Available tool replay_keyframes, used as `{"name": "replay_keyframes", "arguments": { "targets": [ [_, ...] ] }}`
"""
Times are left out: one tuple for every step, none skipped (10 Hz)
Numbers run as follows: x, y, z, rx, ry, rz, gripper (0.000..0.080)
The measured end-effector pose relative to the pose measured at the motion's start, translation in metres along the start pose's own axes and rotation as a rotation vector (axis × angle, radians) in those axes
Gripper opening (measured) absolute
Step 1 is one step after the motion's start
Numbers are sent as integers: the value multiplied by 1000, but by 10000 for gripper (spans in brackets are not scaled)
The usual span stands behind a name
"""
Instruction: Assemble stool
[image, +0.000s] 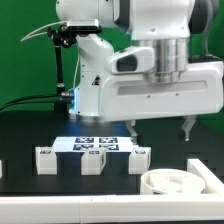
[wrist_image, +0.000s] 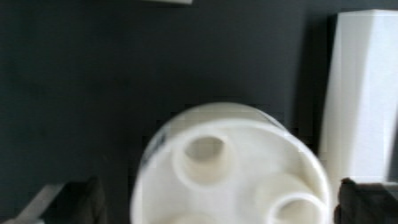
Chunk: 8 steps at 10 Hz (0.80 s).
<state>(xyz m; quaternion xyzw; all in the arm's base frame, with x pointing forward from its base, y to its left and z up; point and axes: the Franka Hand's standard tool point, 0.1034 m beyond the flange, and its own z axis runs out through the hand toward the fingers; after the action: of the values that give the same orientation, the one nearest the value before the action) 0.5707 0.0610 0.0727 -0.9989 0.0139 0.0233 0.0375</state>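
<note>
The round white seat disc (image: 170, 181) lies flat on the black table at the exterior view's lower right, underside up, with round sockets showing. Three small white legs (image: 93, 161) stand in a row to its left, each with a tag. My gripper (image: 160, 128) hangs open above the seat disc, not touching it. In the wrist view the seat disc (wrist_image: 222, 160) fills the space between my dark fingertips (wrist_image: 71, 202), and my gripper (wrist_image: 222, 208) is open and empty.
The marker board (image: 95, 143) lies behind the legs. A long white border rail (image: 100, 208) runs along the front edge, and another (wrist_image: 361, 100) lies close beside the seat disc. A green backdrop stands behind the arm.
</note>
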Motion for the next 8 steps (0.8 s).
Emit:
{"name": "replay_keyframes", "arguments": {
  "targets": [
    [-4,8,2,2,-19,95,649],
    [-11,15,1,-7,-63,139,649],
    [-12,20,0,-8,-79,148,649],
    [-11,19,1,-8,-76,146,649],
    [-12,19,1,-8,-81,143,649],
    [-22,21,3,-8,-188,139,649],
    [-20,23,9,10,-247,141,649],
    [-28,24,16,14,-347,143,649]
  ]
}}
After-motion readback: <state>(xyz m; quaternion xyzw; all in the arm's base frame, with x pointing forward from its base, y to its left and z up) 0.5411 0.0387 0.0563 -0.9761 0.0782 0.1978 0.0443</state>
